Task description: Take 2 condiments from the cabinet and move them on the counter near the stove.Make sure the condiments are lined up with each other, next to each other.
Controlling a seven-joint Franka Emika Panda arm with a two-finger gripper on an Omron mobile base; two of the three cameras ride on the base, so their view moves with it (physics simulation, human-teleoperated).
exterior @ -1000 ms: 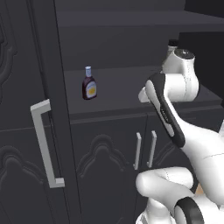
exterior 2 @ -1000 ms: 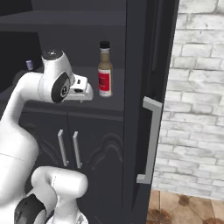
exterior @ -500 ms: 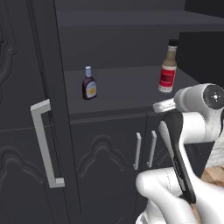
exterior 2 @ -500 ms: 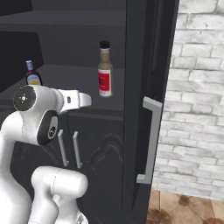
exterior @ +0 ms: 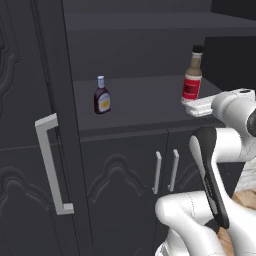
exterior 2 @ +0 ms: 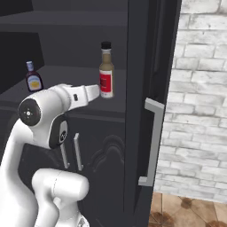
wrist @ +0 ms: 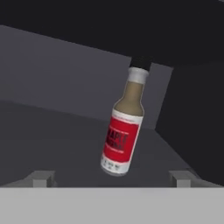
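- Condiments first: the amber-brown bottle (wrist: 121, 131) sits dead ahead of our gripper (wrist: 113, 178), between the lines of the two fingertips (wrist: 41, 178), beyond them and not touching.
- Gripper reads as spread wide with nothing held; the tips stand well apart on either side of the bottle's base in the hand view.
- Bottle's long axis is upright on the shelf (right base view); it looks tilted in the hand view because the hand is rolled. We judge a straight push forward along the finger line would bring the pads around its red label.
- From the side, the gripper (exterior 2: 91, 92) is just beside the amber-brown bottle (exterior 2: 106, 71), at label height, by the cabinet (exterior 2: 144, 66) door edge.
- Farther back and to the left, the dark maroon bottle (exterior: 102, 96) stands upright on the same shelf, well apart from the amber-brown bottle (exterior: 192, 77).
- Versus a second ago: the arm has risen slightly and moved in toward the shelf, and the hand now points at the amber one. Both bottles stay put.
- Nothing is on the counter yet.
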